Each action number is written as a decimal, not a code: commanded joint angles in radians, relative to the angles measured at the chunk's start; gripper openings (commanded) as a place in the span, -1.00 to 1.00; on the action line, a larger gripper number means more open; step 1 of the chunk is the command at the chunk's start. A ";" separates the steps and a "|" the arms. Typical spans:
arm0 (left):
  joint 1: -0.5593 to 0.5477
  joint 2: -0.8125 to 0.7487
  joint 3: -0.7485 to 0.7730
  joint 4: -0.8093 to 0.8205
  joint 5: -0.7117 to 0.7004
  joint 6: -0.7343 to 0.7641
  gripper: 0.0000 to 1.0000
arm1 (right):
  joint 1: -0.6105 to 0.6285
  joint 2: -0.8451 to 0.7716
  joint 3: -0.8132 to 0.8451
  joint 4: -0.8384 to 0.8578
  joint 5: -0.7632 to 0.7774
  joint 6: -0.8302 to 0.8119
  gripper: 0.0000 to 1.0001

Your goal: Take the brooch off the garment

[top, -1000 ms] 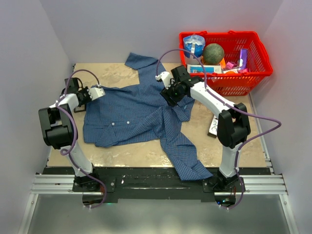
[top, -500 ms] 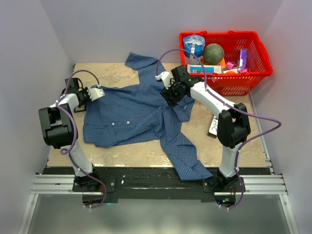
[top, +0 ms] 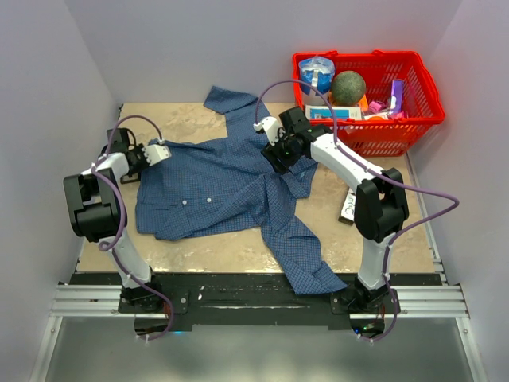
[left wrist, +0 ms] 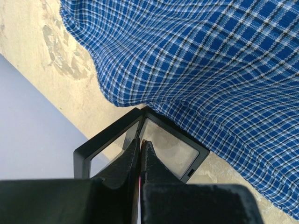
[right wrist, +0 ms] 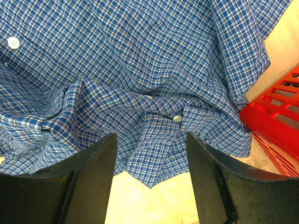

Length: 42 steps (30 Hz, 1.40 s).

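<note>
The garment, a blue checked shirt, lies spread over the tan table, one sleeve trailing toward the near edge. My left gripper is at the shirt's left edge. In the left wrist view its jaws are pressed together, with a thin orange-red sliver, seemingly the brooch, pinched at the tips. They hang over a black-framed clear case that is partly tucked under the garment. My right gripper stands open low over the rumpled garment near a white button, with nothing between its fingers.
A red basket full of assorted items stands at the back right, and its wall is close beside my right gripper. A small dark box lies right of the shirt. Lilac walls close in on both sides.
</note>
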 commanded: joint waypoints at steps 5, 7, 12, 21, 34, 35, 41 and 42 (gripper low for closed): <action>-0.003 0.025 0.032 0.021 -0.001 0.003 -1.00 | 0.006 -0.009 0.007 0.007 0.005 -0.002 0.28; -0.003 0.026 0.032 0.024 0.003 0.005 -1.00 | 0.005 -0.009 0.005 0.004 0.001 -0.004 0.28; -0.005 0.011 0.003 0.028 -0.004 0.026 -1.00 | 0.005 -0.008 0.002 0.004 -0.002 -0.002 0.28; -0.006 -0.031 -0.088 0.088 -0.008 0.083 -0.81 | 0.006 0.007 0.016 0.002 -0.012 -0.001 0.28; -0.005 -0.133 -0.103 0.033 0.038 0.016 -0.20 | 0.006 -0.005 0.002 0.002 -0.011 -0.001 0.29; -0.005 -0.159 -0.111 0.028 0.057 0.009 -0.01 | 0.006 -0.003 0.002 0.001 -0.011 -0.001 0.29; -0.014 -0.202 -0.108 -0.013 0.094 -0.073 0.22 | 0.005 -0.002 0.018 -0.006 -0.006 -0.001 0.30; -0.018 -0.224 -0.103 -0.034 0.118 -0.090 0.23 | 0.006 -0.002 0.018 -0.006 -0.005 -0.001 0.31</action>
